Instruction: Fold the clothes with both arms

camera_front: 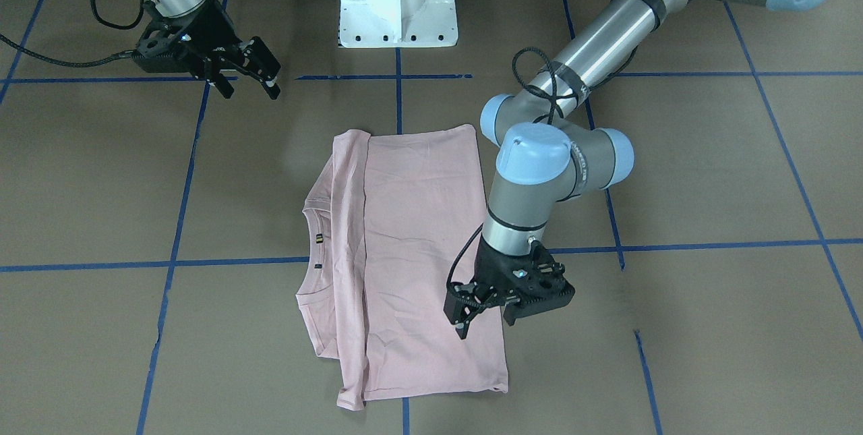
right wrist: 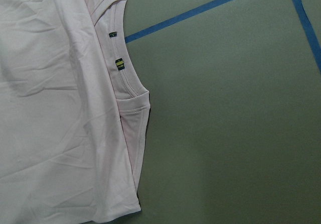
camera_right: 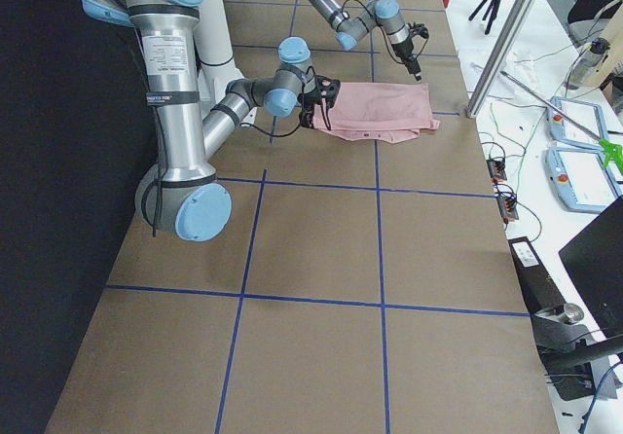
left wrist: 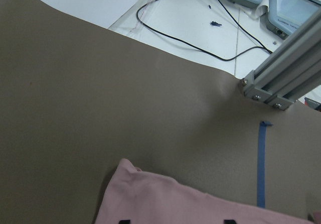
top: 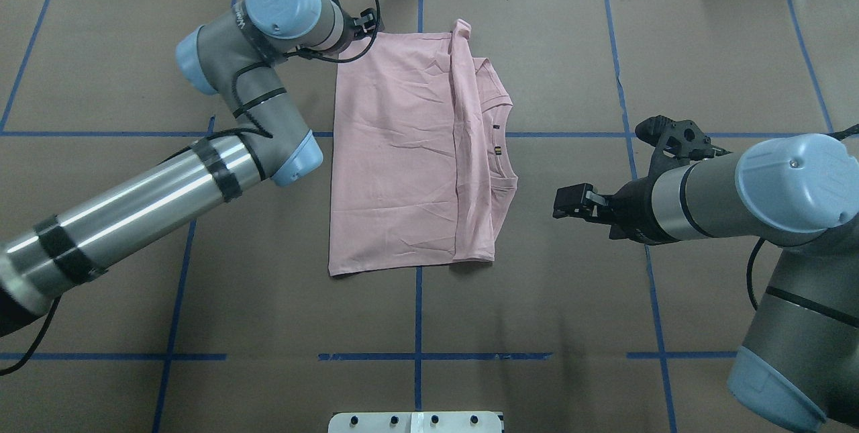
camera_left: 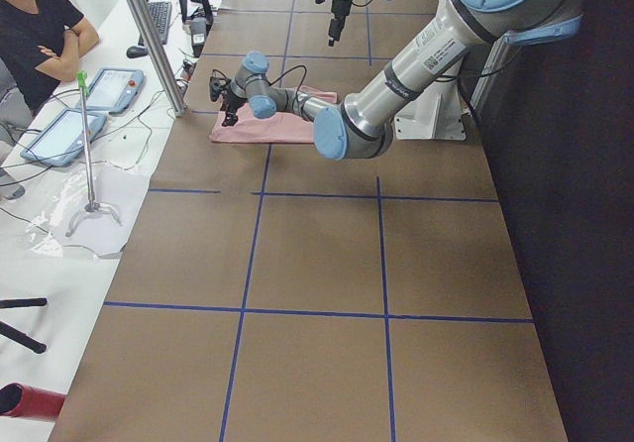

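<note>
The pink T-shirt [top: 402,151] lies folded, plain side up, in the middle of the desk [top: 570,319], with the left claw [camera_front: 484,322] spread open and empty over its far corner, largely hidden behind its own arm from overhead, and the right claw [camera_front: 251,86] also open and empty, well off the collar side.

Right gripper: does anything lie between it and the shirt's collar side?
Nothing visible does. Only bare table separates the open right gripper from the collar edge of the shirt.
</note>
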Action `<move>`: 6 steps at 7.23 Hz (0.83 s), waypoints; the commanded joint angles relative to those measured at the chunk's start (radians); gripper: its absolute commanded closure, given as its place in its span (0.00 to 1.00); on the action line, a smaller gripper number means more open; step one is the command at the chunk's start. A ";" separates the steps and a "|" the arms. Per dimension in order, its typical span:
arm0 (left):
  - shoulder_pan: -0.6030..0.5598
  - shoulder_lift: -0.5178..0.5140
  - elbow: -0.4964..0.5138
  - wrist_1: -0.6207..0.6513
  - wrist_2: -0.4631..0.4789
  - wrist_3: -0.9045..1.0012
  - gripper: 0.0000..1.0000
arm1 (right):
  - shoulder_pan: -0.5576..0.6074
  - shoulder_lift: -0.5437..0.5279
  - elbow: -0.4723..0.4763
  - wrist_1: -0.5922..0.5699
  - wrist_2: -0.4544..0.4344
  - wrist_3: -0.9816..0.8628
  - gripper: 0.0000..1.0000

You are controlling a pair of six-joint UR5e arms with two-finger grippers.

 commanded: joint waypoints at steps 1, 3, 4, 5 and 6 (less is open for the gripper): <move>0.095 0.236 -0.474 0.286 -0.023 -0.153 0.00 | -0.001 0.004 -0.008 -0.003 -0.001 0.000 0.00; 0.257 0.297 -0.508 0.308 -0.004 -0.449 0.00 | 0.002 0.002 -0.009 -0.003 0.002 0.000 0.00; 0.345 0.302 -0.506 0.345 0.044 -0.571 0.02 | 0.002 0.004 -0.007 -0.003 -0.001 0.000 0.00; 0.399 0.301 -0.506 0.383 0.055 -0.623 0.05 | -0.001 0.004 -0.010 -0.003 -0.001 0.000 0.00; 0.407 0.296 -0.508 0.411 0.055 -0.639 0.06 | -0.001 0.004 -0.009 -0.002 -0.001 0.000 0.00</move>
